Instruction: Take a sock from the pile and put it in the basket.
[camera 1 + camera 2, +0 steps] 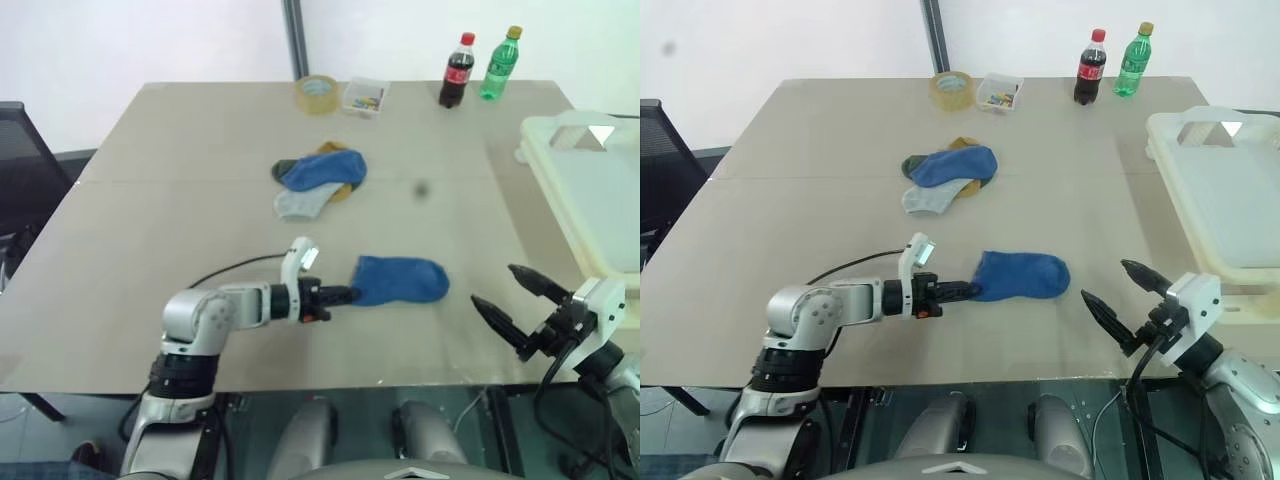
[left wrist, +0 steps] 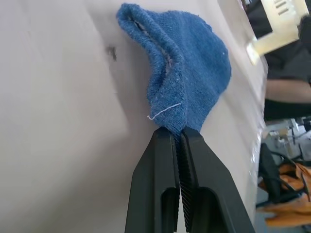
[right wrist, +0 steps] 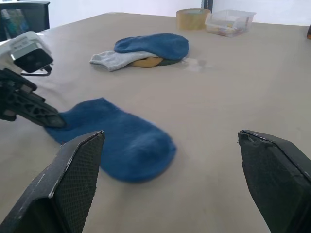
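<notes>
1. At the far left edge a dark chair (image 1: 22,165) stands beside the table (image 1: 150,250), which is a wide beige top
2. The left gripper (image 1: 345,295) reaches across the near part of the table from the left, its two black fingers (image 2: 160,184) pressed together on the cuff edge of a blue sock (image 1: 402,280); the wrist view shows the knit pinched tight between the ribbed pads
3. That blue sock lies flat on the table, its body stretching away to the right of the fingertips, well apart from the pile (image 1: 318,182) and roughly midway between the two arms
4. The pile sits farther back near the table's centre: another blue sock on top, a light grey one poking out toward the near left, with mustard yellow and dark green showing under it
5. Behind the pile, along the far edge, stand a roll of tape (image 1: 316,94), a small clear box (image 1: 365,97) of coloured bits, a cola bottle (image 1: 457,70) and a green bottle (image 1: 500,63)
6. The right gripper (image 1: 510,295) hovers at the near right, its fingers spread wide with nothing between them, pointing toward the blue sock
7. The basket (image 1: 560,135), pale cream with a handle cut-out, stands at the right edge of the table, beyond the right gripper
</notes>
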Robot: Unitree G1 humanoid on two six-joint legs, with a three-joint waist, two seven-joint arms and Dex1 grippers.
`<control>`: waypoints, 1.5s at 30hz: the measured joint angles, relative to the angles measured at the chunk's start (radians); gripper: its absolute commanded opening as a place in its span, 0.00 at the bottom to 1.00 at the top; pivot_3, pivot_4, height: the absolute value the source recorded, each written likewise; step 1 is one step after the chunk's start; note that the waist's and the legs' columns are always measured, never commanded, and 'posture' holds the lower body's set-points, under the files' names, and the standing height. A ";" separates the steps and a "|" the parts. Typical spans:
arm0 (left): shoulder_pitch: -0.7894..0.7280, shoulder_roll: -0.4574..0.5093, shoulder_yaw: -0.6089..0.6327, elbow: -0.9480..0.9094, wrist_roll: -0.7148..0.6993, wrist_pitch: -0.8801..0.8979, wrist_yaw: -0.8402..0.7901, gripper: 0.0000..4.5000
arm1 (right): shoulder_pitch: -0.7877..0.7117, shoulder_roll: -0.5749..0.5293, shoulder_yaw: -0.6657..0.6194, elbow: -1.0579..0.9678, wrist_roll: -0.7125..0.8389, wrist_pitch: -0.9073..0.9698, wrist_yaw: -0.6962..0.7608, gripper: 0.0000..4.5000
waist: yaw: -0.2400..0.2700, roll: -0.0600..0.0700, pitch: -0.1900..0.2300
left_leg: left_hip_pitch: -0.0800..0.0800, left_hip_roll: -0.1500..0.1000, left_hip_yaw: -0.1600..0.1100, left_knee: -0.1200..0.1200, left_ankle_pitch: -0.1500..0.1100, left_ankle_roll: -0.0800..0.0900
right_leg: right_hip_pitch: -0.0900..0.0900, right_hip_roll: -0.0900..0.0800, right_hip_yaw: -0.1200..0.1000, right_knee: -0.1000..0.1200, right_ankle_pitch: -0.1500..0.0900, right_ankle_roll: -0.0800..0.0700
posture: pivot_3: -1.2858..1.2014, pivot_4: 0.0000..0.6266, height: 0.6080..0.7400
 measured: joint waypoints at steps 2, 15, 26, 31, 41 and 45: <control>0.002 0.022 -0.020 0.001 0.014 -0.036 -0.017 0.02 | 0.001 -0.001 -0.002 0.000 0.000 0.000 0.000 1.00 | 0.002 0.000 0.000 | 0.000 0.000 0.000 0.000 0.000 0.000 | 0.000 0.000 0.000 0.000 0.000 0.000 | 0.52 0.24 1.00; 0.016 -0.101 -0.027 0.013 0.075 -0.170 0.092 0.08 | 0.033 -0.049 -0.016 -0.018 0.029 0.004 0.044 1.00 | 0.003 0.001 -0.001 | 0.001 0.000 0.000 0.000 -0.001 0.002 | 0.002 -0.002 0.000 -0.001 0.000 0.000 | 0.52 0.24 1.00; 0.027 -0.117 -0.028 -0.020 0.041 -0.198 0.085 1.00 | 0.090 -0.150 -0.063 -0.014 0.045 0.015 0.167 1.00 | 0.000 0.002 -0.002 | 0.018 0.002 0.002 -0.003 -0.001 0.002 | 0.019 0.000 0.002 -0.004 0.000 0.000 | 0.52 0.24 1.00; 0.047 -0.062 -0.023 -0.028 0.018 -0.202 0.049 1.00 | 0.069 -0.162 -0.078 0.006 0.042 0.020 0.172 1.00 | -0.006 0.003 -0.003 | 0.020 0.004 0.004 -0.006 -0.001 0.002 | 0.018 0.002 0.005 -0.004 0.000 0.000 | 0.52 0.24 1.00; 0.076 0.023 -0.017 -0.027 -0.012 -0.210 -0.034 1.00 | -0.112 -0.145 0.154 0.036 -0.141 0.027 0.084 1.00 | -0.013 0.003 -0.004 | 0.018 0.003 0.006 -0.009 -0.001 0.002 | 0.015 0.001 0.006 -0.005 0.000 0.000 | 0.52 0.24 1.00; 0.081 0.045 -0.020 -0.011 -0.012 -0.231 -0.071 1.00 | -0.168 -0.160 0.263 0.090 -0.228 0.039 0.086 1.00 | -0.015 0.003 -0.003 | 0.018 0.003 0.005 -0.009 -0.001 0.002 | 0.015 0.001 0.006 -0.006 0.000 0.000 | 0.52 0.24 1.00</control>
